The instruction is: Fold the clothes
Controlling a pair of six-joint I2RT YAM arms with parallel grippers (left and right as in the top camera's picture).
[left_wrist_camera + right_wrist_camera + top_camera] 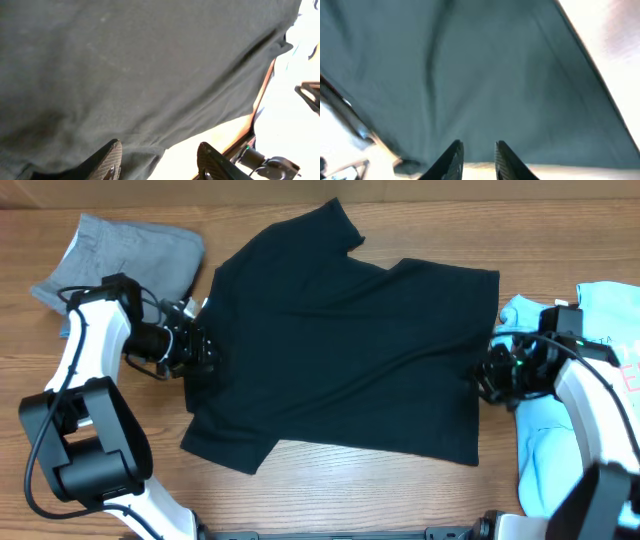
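A black T-shirt (350,340) is seen spread mostly flat across the middle of the wooden worktop (330,490) in the overhead view. One sleeve points to the top of the frame and the other to the lower left. Some creases are seen across the cloth.

Grey shorts (125,252) are bunched in the upper left of the frame, just beside the shirt's upper left edge. A light blue tee (545,450) is heaped at the right edge of the frame, close to the shirt's right edge.

The left claw (200,348) is placed at the shirt's left edge, between the two sleeves. In the left wrist view the left claw (160,145) is seen about half open. One finger (107,160) is held above the shirt's (150,65) edge, and the other is over bare worktop. No cloth is pinched between them.

The right claw (485,375) is placed at the shirt's right edge, between the shirt and the blue tee. In the right wrist view the right claw (478,145) is seen with its fingers slightly parted. The dark cloth (470,75) lies just ahead of the tips, and nothing is seen gripped in the narrow gap.
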